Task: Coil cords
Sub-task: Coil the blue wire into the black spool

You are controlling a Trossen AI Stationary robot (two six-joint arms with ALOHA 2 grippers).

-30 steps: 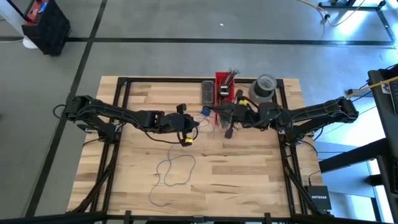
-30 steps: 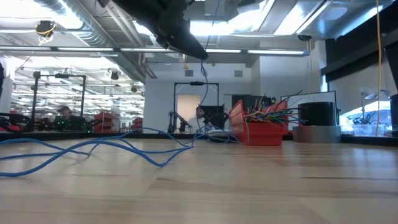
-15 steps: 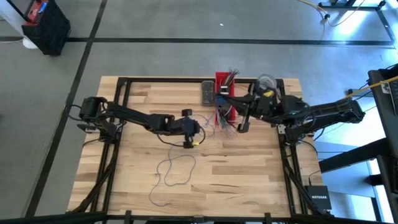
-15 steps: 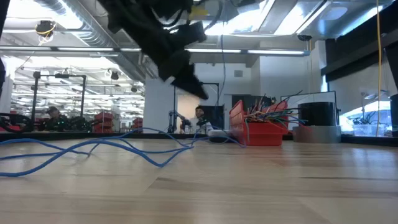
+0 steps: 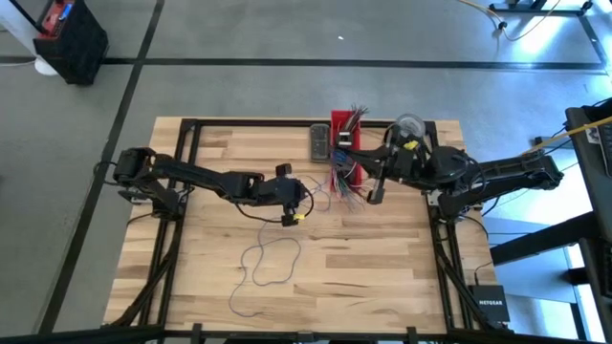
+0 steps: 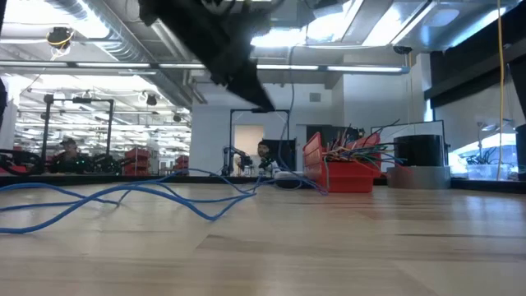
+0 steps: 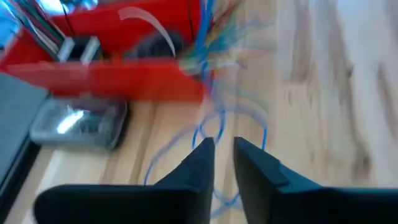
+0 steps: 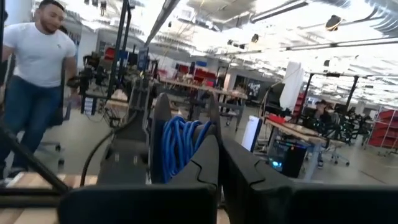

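Observation:
A thin blue cord point(image 5: 268, 260) lies in slack loops on the wooden table point(image 5: 382, 268) and shows near the camera in the low view point(image 6: 123, 193). One strand point(image 6: 288, 115) rises upright from the table, out of the top of that view. My left gripper point(image 7: 224, 146) hovers over the table's middle point(image 5: 306, 196), its fingers a little apart, with blue strands on the table beyond them. My right gripper point(image 8: 219, 140) is shut, raised and pointing slightly upward beside the red bin point(image 5: 369, 177). My right gripper seems to hold the top of the upright blue strand point(image 6: 288, 57), which hangs straight below it down to the table. The place of contact lies above the low view, and the shut fingers point(image 8: 205, 155) hide it in the wrist view.
A red bin point(image 5: 342, 143) of short multicoloured wire ends point(image 5: 356, 115) stands at the far middle, with a grey device point(image 5: 318, 140) to its left and a grey tape roll point(image 5: 409, 129) to its right. A person point(image 8: 37, 74) stands beyond the table.
My right gripper has risen and drawn back toward the table's right edge, and the upright strand has shifted right with it. My left gripper has moved down a little. The strand that hung from its tip now stands beside it.

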